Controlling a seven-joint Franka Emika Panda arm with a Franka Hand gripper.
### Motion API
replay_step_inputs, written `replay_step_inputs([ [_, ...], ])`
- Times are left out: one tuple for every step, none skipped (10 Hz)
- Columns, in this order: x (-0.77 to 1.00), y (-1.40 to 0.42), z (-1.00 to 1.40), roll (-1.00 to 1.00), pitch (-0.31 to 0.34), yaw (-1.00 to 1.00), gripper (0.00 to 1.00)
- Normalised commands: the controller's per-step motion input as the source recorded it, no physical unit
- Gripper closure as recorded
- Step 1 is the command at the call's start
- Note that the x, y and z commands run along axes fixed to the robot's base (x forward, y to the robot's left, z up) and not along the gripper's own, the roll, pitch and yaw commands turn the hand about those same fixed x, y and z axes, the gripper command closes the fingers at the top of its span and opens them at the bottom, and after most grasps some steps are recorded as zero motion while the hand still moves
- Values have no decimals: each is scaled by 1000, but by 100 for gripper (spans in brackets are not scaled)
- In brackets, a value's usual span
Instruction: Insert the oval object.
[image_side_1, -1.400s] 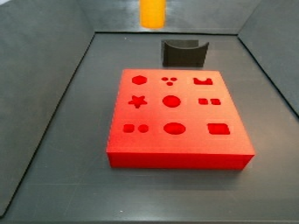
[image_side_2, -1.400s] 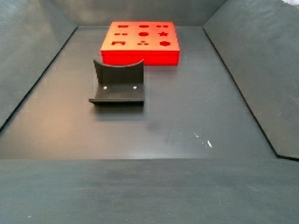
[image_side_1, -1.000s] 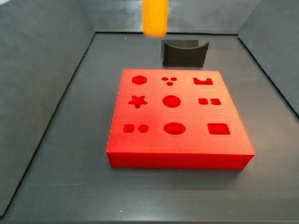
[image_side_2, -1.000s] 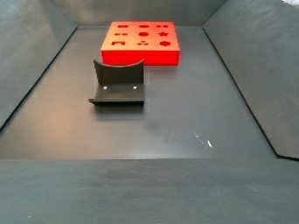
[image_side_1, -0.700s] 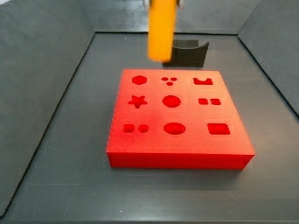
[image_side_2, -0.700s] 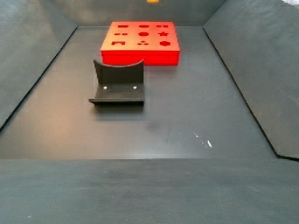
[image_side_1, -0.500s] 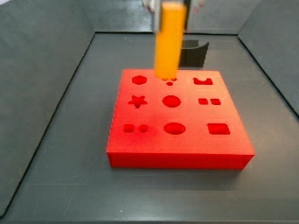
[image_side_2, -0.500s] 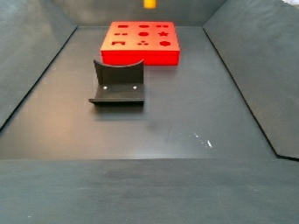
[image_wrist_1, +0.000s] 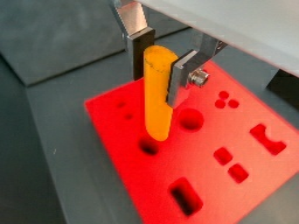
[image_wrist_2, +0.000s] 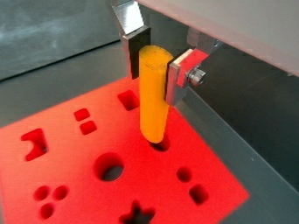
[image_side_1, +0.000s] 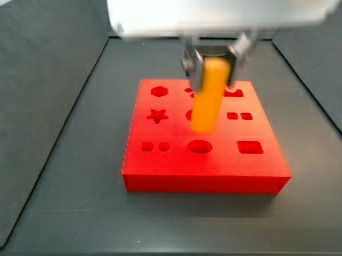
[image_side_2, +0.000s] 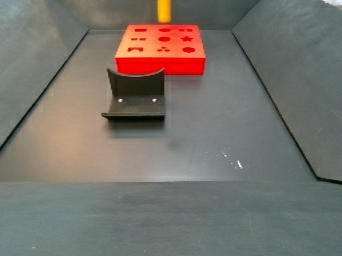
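Note:
My gripper (image_side_1: 214, 55) is shut on the oval object (image_side_1: 206, 96), a smooth orange-yellow peg held upright. Both wrist views show the silver fingers with dark pads clamping its upper part, with the gripper (image_wrist_1: 162, 70) (image_wrist_2: 160, 68) over the red block (image_wrist_1: 117, 114) (image_wrist_2: 76, 153). The peg (image_wrist_1: 158, 101) (image_wrist_2: 153, 101) hangs with its lower end just over a hole in the block's top; I cannot tell whether it touches. The red block (image_side_1: 207, 172) lies flat with several shaped holes. In a side view only the peg (image_side_2: 164, 10) shows above the block (image_side_2: 160, 66).
The dark grey fixture (image_side_2: 134, 95) stands on the dark floor, apart from the block. Sloped grey walls enclose the floor on all sides. The arm's white body fills the top of a side view and hides what lies behind the block.
The gripper has come down and toward the block's middle with the peg. The peg's lower end is now low over the block, and the arm's body has entered a side view.

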Motion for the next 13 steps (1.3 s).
replay_step_inputs([
  [120, -431, -166, 101, 19, 460, 100],
  [91, -280, -117, 59, 6, 411, 100],
  [186, -11, -91, 34, 14, 200, 100],
  [0, 177, -109, 0, 60, -26, 100],
  [-134, 234, -23, -36, 4, -223, 100],
  [-126, 194, 0, -59, 4, -291, 100],
  [-166, 120, 0, -31, 0, -326, 100],
  [-180, 46, -29, -56, 0, -231, 100],
  [-51, 0, -123, -201, -97, -49, 100],
  [-86, 0, -137, -167, -107, 0, 100],
  [0, 0, -177, -103, -89, 0, 100],
  [-100, 26, -271, -74, -104, 0, 100],
  [-371, 0, -246, -83, -113, -57, 100],
])
